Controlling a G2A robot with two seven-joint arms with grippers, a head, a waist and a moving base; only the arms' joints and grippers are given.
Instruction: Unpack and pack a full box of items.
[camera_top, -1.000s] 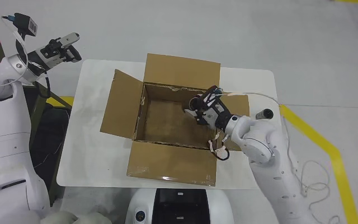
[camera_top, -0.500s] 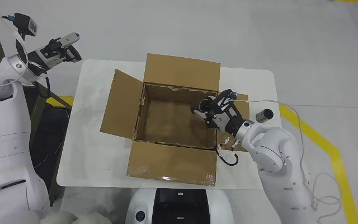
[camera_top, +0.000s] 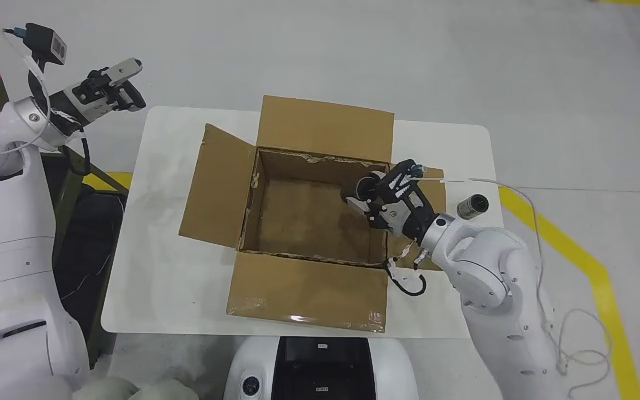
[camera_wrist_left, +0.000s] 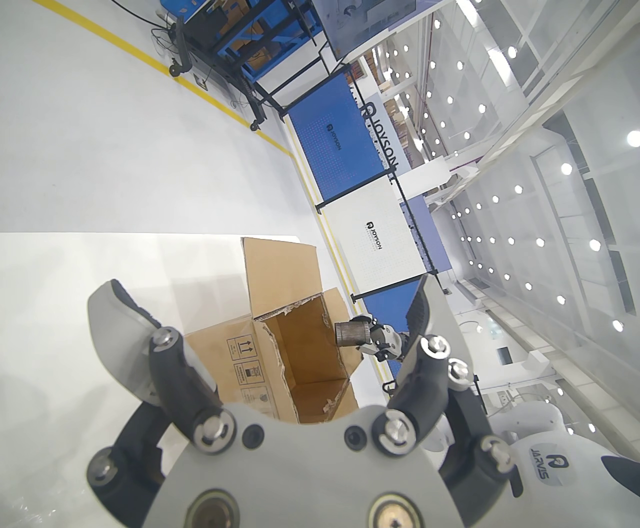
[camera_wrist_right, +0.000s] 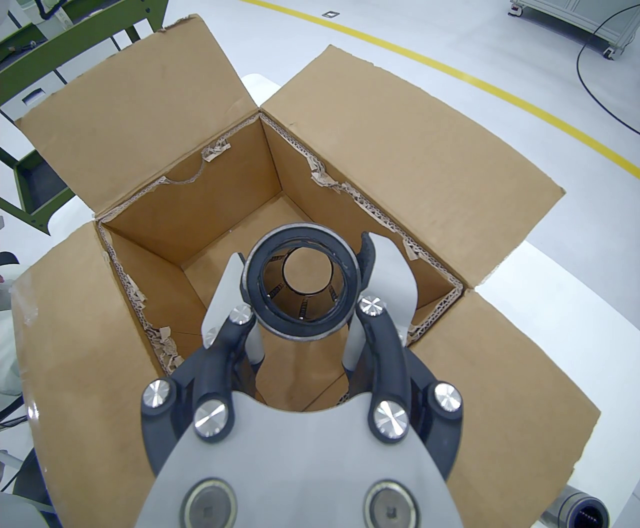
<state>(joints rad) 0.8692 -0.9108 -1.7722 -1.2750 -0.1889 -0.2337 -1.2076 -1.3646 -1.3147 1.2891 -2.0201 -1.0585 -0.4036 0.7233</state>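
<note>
Two pincers, right pincer (camera_wrist_right: 300, 252) gripping a metal sleeve (camera_wrist_right: 307, 327) above the box (camera_wrist_right: 400, 150) (flaps spread), left pincer (camera_wrist_left: 270, 292) wide.

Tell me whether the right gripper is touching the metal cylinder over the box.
Touching. The right wrist view shows the right gripper clamped against opposite sides of the metal cylinder, above the open box.

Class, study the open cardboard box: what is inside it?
Only the bare floor and walls of the cardboard box show, with no items visible. The right claw holds a metal cylinder above the opening, covering part of the floor beneath.
</note>
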